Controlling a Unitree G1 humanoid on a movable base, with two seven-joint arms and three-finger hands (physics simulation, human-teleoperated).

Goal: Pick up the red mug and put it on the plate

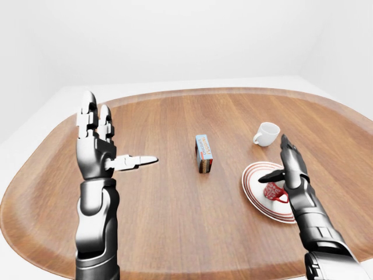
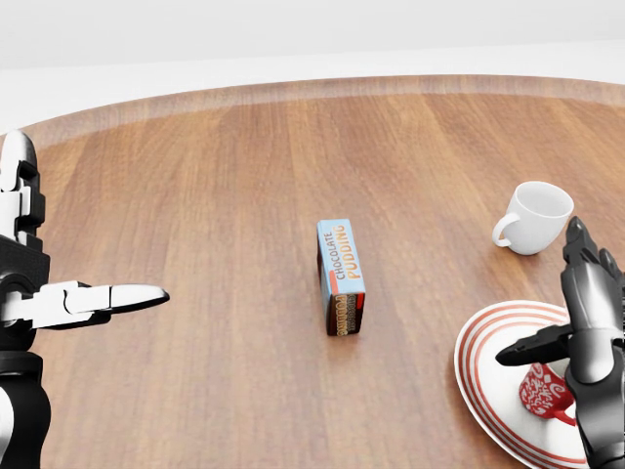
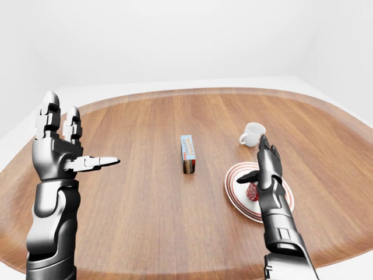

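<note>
The red mug (image 2: 543,393) stands on the striped plate (image 2: 488,362), which sits near the right edge of the round wooden table (image 2: 225,195). In the head view the mug's rim is not visible, so whether it stands upright or lies tipped cannot be told; its handle points toward the bottom right of that view.

The right hand (image 2: 586,322) hangs just above the mug with its fingers spread and nothing between them. Whether the thumb tip touches the mug cannot be told. The left hand (image 1: 96,146) is raised over the left part of the table, fingers extended, holding nothing.

Judged from this, the placement looks complete. Remaining risks:

1. Contact on withdrawal. The right thumb lies close over the mug. A sideways or downward retreat may knock the mug over or push it off the plate. A straight upward lift is the safer path.
2. Rolling. If the mug lies on its side, a light touch may roll it toward the plate rim.
3. Neighbouring items. The white mug (image 2: 535,217) stands near the plate, toward the table's far right edge; a wide sweep of the arm may strike it. The chocolate pudding box (image 2: 341,277) at the table's centre is well apart.
</note>
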